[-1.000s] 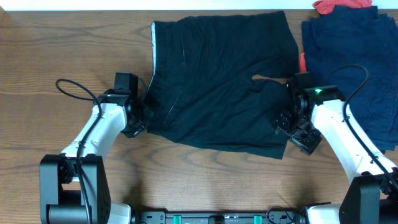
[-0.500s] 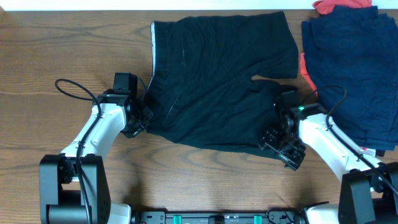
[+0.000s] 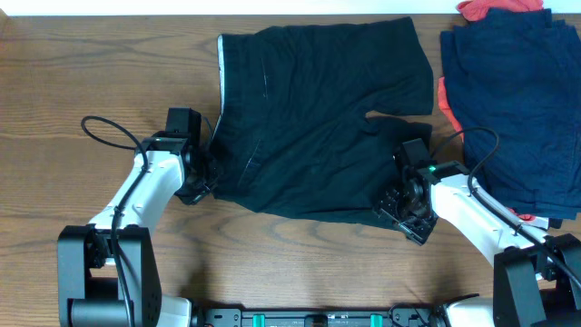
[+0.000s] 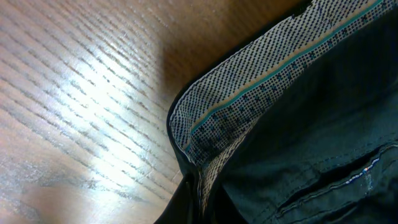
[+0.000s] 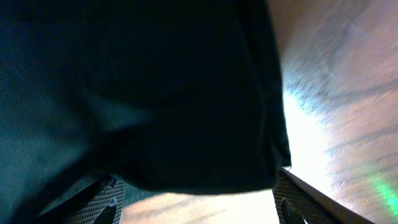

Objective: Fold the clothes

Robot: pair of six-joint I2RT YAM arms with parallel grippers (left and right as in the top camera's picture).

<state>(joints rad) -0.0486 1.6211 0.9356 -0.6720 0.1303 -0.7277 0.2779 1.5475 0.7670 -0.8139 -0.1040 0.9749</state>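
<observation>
- Straddling the lower leg hem of the shorts, the right gripper has its jaws spread wide, with black cloth between its fingers.
- Left gripper sits at the speckled waistband; its jaws are closed.
- Shorts lie spread mid-table; navy garments and red-orange garment are piled just beside the right leg.

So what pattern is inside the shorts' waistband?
The waistband is light grey with dark dots and a teal stripe; left wrist view.

No text reads anywhere (waistband merely dotted).
</observation>
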